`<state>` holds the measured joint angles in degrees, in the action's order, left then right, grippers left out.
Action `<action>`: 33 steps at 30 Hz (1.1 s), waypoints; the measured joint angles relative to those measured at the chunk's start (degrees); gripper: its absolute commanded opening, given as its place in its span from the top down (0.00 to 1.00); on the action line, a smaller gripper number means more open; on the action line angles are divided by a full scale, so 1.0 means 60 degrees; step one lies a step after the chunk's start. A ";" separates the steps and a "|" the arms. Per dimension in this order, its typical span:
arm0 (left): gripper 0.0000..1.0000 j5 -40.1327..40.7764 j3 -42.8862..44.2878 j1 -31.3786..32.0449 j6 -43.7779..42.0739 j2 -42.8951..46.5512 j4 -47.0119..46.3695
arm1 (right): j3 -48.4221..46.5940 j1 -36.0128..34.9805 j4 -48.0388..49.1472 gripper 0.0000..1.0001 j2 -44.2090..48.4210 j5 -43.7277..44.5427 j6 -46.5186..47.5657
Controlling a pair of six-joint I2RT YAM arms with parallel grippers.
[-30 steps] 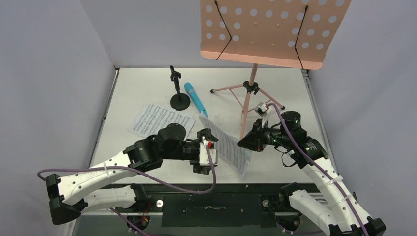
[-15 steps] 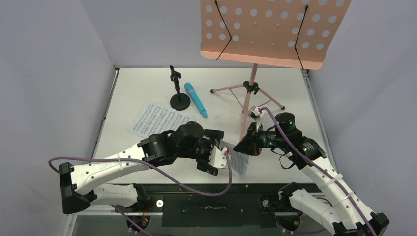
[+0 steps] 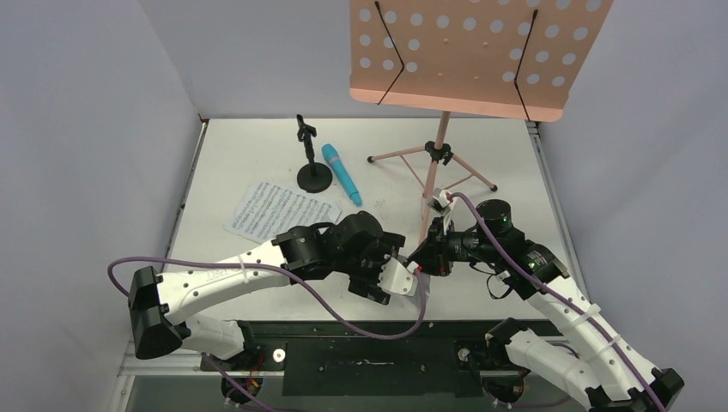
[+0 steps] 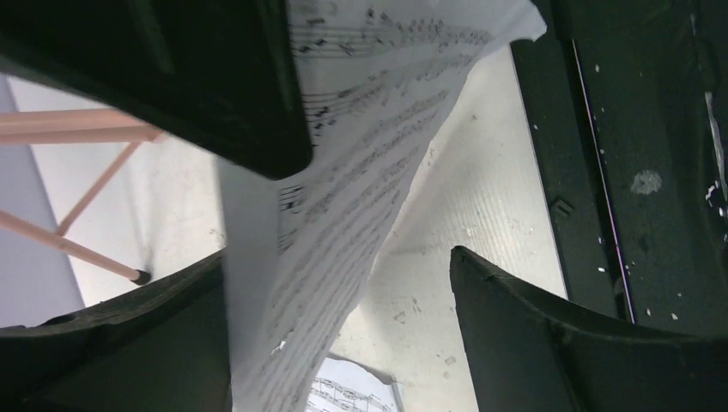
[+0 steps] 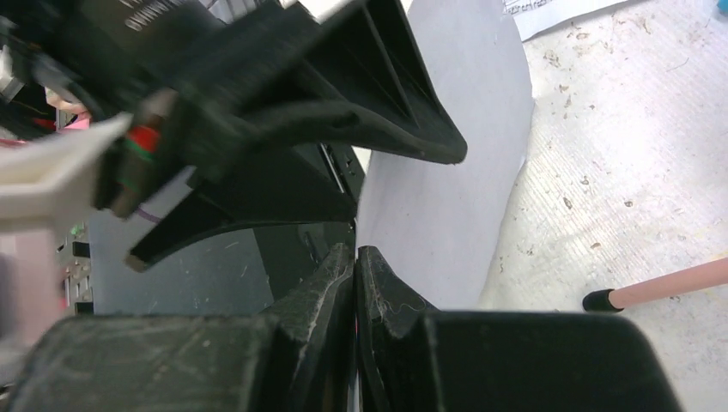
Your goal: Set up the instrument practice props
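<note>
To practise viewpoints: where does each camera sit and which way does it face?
Top: above and behind, facing down at the table; left arm, right arm show.
Left wrist: faces the sheet between its open left hand.
Right wrist: faces the sheet pinched in its shut right hand.
Shared: both wrist views show sheet, stand leg.

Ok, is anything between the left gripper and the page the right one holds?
Nothing visible does. The sheet-music page, pinched by the shut right gripper, hangs directly between the fingers of the open left gripper.

Music stand [image 3: 464, 81] top cropped; sheet-music page [image 4: 360, 154] mostly hidden in top view.
</note>
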<state>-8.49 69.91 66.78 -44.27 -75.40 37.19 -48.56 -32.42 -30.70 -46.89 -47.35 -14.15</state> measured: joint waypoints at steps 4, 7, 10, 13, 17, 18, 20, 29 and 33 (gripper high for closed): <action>0.37 0.0025 0.0051 0.0000 -0.0069 -0.0379 0.0430 | 0.0000 -0.0066 0.0044 0.95 0.0106 0.0044 -0.0018; 0.48 0.0029 0.0113 0.0000 -0.0160 -0.0415 0.0546 | 0.0000 -0.0113 0.0044 0.95 0.0109 0.0076 -0.0033; 0.56 0.0033 0.0211 0.0000 -0.0208 -0.0426 0.0608 | 0.0000 -0.0127 0.0044 0.95 0.0109 0.0080 -0.0040; 0.74 0.0036 0.0233 0.0000 -0.0229 -0.0430 0.0619 | 0.0000 -0.0175 0.0073 0.95 0.0109 0.0087 -0.0066; 0.92 0.0062 0.0233 0.0007 -0.0262 -0.0441 0.0608 | 0.0000 -0.0175 0.0109 0.87 0.0109 0.0131 -0.0069; 0.95 0.0076 0.0233 0.0007 -0.0259 -0.0441 0.0605 | 0.0000 -0.0178 0.0109 0.78 0.0109 0.0149 -0.0069; 0.99 0.0127 0.0233 0.0007 -0.0259 -0.0441 0.0590 | 0.0000 -0.0200 0.0127 0.55 0.0113 0.0229 -0.0113; 1.00 0.0769 -0.0073 0.0033 -0.0029 -0.0382 0.0346 | 0.0044 -0.0229 0.0692 0.01 0.1377 0.1916 -0.0255; 1.00 0.1166 -0.0248 0.0033 0.0495 -0.0251 0.0251 | 0.0135 -0.0229 0.0929 0.00 0.2255 0.2834 -0.0295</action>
<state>-1.50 68.42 66.98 -41.30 -76.90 38.70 -47.75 -33.80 -25.12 -33.36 -30.35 -15.92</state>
